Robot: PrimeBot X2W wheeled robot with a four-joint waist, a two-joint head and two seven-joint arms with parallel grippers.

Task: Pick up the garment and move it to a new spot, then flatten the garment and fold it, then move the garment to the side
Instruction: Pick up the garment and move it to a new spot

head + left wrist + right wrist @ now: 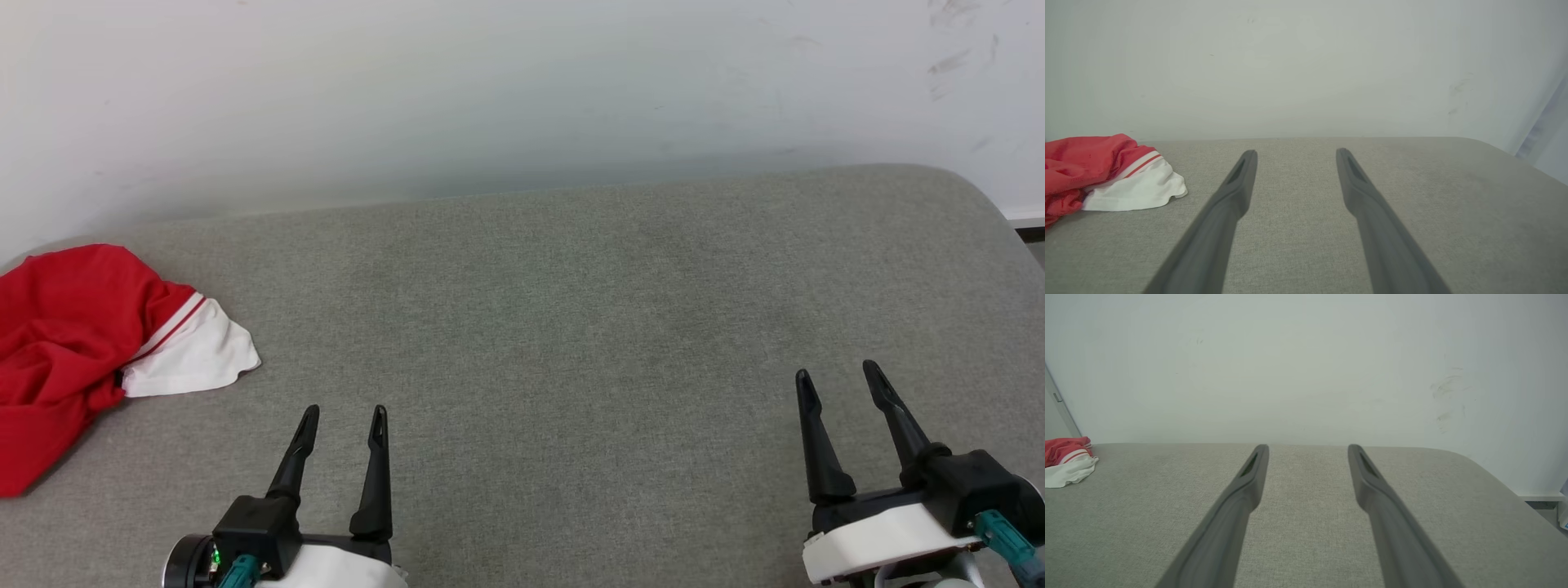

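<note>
The garment [73, 343] lies crumpled at the far left of the grey padded surface [571, 310], red with a white panel and red-white striped trim facing right. It also sits at the left edge of the left wrist view as the garment [1106, 175] and small at the left of the right wrist view as the garment [1067, 461]. My left gripper [343, 416] hovers low near the front edge, to the right of the garment and apart from it, open and empty. My right gripper [841, 377] stands open at the lower right, nothing between its fingers.
A pale wall [522, 90] rises right behind the grey surface. The surface's rounded right corner [971, 188] drops off toward a dark skirting strip [1030, 230]. Bare grey fabric stretches between the two grippers.
</note>
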